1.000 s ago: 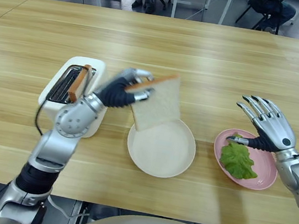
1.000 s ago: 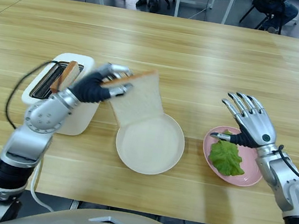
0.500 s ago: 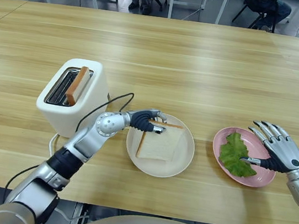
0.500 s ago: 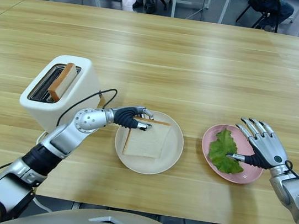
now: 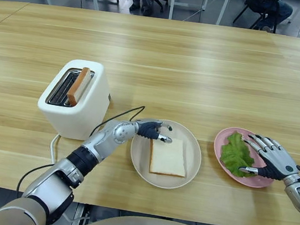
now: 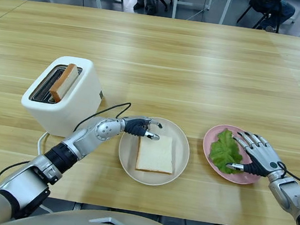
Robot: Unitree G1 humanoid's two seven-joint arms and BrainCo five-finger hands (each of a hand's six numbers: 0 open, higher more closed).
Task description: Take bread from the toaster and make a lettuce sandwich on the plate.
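One long light-wood tabletop [image 5: 212, 65] carries everything. One white two-slot toaster [image 5: 79, 116] stands to the left of the round cream plate [image 5: 183, 134], near it but apart. One brown-crusted bread slice [image 5: 79, 86] stands upright in a toaster slot. There are two plates: the cream one, and one pink round plate [image 5: 255, 181] to its right, with bare wood between them.

One square slice of white bread [image 5: 168, 156] lies flat on the cream plate, a little right of its middle. One green ruffled lettuce leaf [image 5: 234, 155] lies on the pink plate, on the half nearer the cream plate.

There are two robot hands. The left robot hand [image 5: 150, 129] is over the cream plate's upper-left rim, fingers loosely stretched and holding nothing, tips just beside the flat slice's upper-left corner. The right robot hand [image 5: 274, 162] rests at the pink plate's far side from the cream plate, fingers spread and unclenched, thumb tip at the leaf's lower edge.

One black cable [image 5: 119, 114] loops along the left robot arm to its wrist.
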